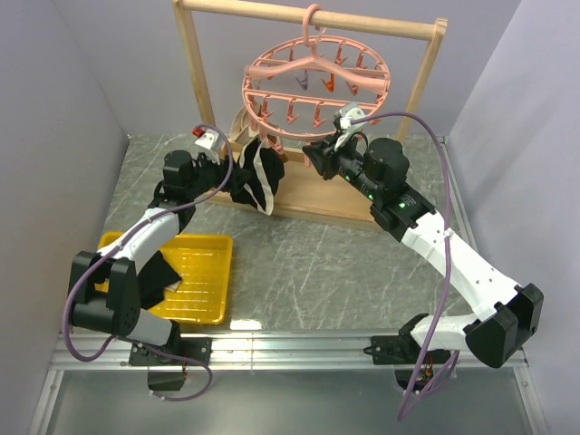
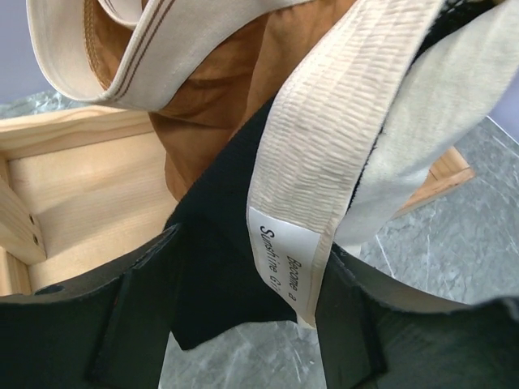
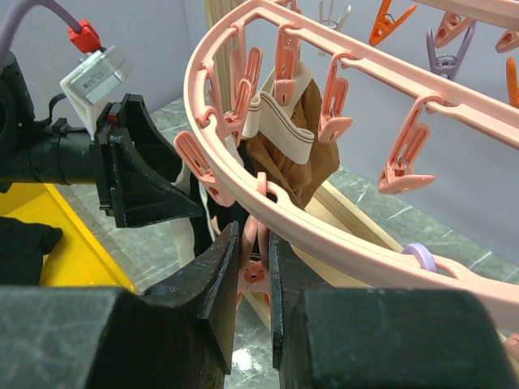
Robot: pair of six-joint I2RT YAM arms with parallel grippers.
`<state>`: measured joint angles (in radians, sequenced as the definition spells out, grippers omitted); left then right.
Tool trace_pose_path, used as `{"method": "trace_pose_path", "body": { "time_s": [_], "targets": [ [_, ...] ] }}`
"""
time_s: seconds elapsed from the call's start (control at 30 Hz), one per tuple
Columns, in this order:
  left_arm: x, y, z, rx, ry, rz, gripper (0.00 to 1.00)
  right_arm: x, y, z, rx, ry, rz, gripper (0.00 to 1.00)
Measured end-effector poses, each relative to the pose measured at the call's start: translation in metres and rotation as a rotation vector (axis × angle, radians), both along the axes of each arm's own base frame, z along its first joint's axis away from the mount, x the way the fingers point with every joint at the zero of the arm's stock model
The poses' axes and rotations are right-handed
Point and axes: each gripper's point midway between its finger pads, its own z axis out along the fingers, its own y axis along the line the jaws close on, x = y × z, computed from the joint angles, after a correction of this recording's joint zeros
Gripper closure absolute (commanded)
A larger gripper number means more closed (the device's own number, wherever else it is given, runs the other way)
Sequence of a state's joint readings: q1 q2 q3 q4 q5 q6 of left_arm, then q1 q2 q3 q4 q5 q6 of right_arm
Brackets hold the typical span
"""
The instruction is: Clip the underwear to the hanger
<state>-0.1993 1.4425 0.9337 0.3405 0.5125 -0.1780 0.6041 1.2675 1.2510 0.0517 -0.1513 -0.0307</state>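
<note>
The pink hanger (image 1: 315, 77) hangs by its hook from the wooden frame. My left gripper (image 1: 237, 177) is open around the underwear (image 1: 263, 177) below the ring's left side. In the left wrist view the black cloth (image 2: 219, 243), beige waistband and white label (image 2: 284, 259) sit bunched between the jaws of my left gripper (image 2: 251, 267). My right gripper (image 1: 313, 154) is at the ring's near rim. In the right wrist view my right gripper (image 3: 253, 235) is shut on a pink clip peg (image 3: 252, 274) under the ring (image 3: 357, 247), with the underwear (image 3: 199, 235) just left of it.
A brown-and-cream garment (image 1: 243, 127) hangs clipped on the hanger's left side, right above the underwear (image 2: 227, 113). The wooden frame (image 1: 195, 82) stands across the back. A yellow tray (image 1: 217, 272) holding a dark cloth (image 1: 159, 272) lies at the near left.
</note>
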Motion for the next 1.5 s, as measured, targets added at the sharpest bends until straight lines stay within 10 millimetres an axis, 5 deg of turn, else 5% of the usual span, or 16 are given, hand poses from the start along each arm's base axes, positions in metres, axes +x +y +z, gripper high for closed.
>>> {"method": "trace_pose_path", "body": {
  "time_s": [0.37,0.73,1.1,1.2,1.33,1.5],
  "targets": [
    [-0.001,-0.006,-0.013,0.031,0.042,0.061,0.36,0.0,0.0,0.0,-0.001,0.0,0.0,1.0],
    [-0.019,-0.013,-0.063,0.019,0.216,0.121,0.36,0.0,0.0,-0.001,-0.001,0.001,-0.001,1.0],
    [-0.027,-0.032,-0.081,-0.022,0.303,0.129,0.37,0.001,-0.001,-0.003,0.0,0.0,-0.003,1.0],
    [-0.028,-0.032,-0.085,-0.032,0.329,0.137,0.49,0.001,-0.001,-0.003,0.0,-0.001,-0.003,1.0],
    [-0.03,-0.036,-0.083,-0.07,0.349,0.131,0.99,0.001,0.0,-0.003,0.0,-0.001,-0.003,1.0],
    [-0.039,-0.051,-0.069,-0.152,0.376,0.062,1.0,0.001,0.0,-0.003,0.007,-0.001,0.004,1.0]
  ]
}}
